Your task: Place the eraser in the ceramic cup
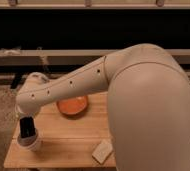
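Single view — high behind the big white arm shoulder (153, 110), looking down at the light wooden table (68, 145); black gripper (27, 129) at its left end.

Gripper (27, 128) sits directly over the ceramic cup (30, 144) at bench (63, 150) front-left, blocking its mouth. Orange bowl (72, 105) behind-right, tan block (102, 151) front-right; open bench between them. Arm (73, 85) spans above the bowl.

One claw (27, 131) hangs directly over one ceramic cup (30, 144). The counter (63, 145) also carries one orange bowl (72, 105) and one tan block (102, 151).
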You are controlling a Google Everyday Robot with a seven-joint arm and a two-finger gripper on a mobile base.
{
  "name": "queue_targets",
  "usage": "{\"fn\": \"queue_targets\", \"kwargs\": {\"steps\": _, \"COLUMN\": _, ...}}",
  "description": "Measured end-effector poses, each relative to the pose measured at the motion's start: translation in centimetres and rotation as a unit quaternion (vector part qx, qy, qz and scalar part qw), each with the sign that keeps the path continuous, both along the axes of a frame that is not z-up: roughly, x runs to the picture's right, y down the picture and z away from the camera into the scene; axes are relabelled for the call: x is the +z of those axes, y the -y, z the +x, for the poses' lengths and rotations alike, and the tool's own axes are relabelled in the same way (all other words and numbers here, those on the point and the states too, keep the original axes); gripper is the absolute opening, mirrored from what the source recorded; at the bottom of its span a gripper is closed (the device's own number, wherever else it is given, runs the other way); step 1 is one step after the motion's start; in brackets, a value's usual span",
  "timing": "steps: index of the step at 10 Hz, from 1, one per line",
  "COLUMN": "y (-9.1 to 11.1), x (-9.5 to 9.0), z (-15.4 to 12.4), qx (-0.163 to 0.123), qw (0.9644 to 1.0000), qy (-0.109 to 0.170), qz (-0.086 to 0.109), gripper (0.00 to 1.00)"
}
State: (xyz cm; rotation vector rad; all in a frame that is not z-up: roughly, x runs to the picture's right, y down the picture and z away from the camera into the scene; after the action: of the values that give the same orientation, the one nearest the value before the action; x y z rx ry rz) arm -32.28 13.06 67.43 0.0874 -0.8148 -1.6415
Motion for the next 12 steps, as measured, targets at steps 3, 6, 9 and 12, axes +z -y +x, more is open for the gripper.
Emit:
{"fn": "queue_targets", "kwargs": {"steps": 3, "y": -0.9, "x": 0.9, "z": -0.3, "qx": 0.013, "qw": 0.9999, "qy": 0.002, "qz": 0.004, "gripper": 0.41}}
{"fn": "queue_targets", "kwargs": {"steps": 6, "y": -1.3, "x": 1.2, "z": -0.3, "qx": 0.022, "qw": 0.9997, "qy": 0.003, "qz": 0.007, "gripper": 0.72}}
{"fn": "queue_targets", "kwargs": {"steps": 9, "y": -1.6, "x": 0.8, "z": 0.4, "qx": 0.027, "qw": 0.9996, "qy": 0.008, "qz": 0.005, "gripper": 0.80}}
{"fn": "queue_targets", "kwargs": {"steps": 12, "y": -1.6, "x": 0.0, "z": 0.9, "qx": 0.030, "qw": 0.9994, "qy": 0.016, "qz": 0.002, "gripper": 0.80}}
